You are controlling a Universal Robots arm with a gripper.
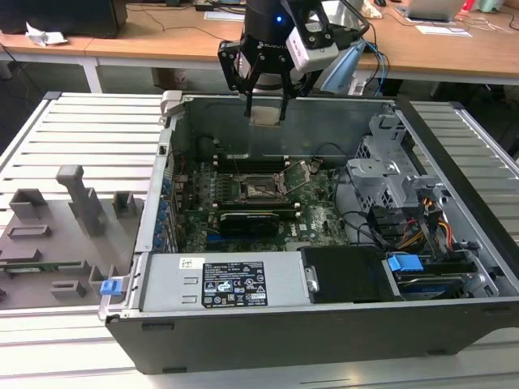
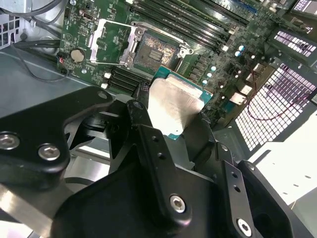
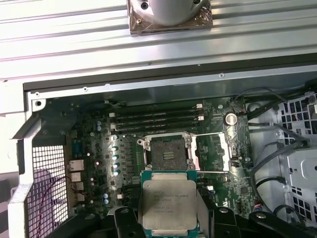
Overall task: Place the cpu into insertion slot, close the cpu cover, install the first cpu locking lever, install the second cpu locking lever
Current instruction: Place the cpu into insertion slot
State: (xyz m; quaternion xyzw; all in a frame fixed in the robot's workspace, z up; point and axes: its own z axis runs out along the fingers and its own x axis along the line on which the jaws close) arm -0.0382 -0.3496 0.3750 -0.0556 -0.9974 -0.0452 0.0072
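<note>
Jaws clamp the cpu [image 3: 168,206] between them, apart from the insertion slot [image 3: 167,153].

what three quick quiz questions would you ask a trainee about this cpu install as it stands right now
1. True or false: the cpu already sits in the insertion slot.
2. The cpu cover is: A) shut over the slot, B) swung open beside the slot, C) lying outside the case.
3. Fill in: the gripper is shut on the ____.

Key: 1 false, it is held clear of the slot; 2 B; 3 cpu.
</note>
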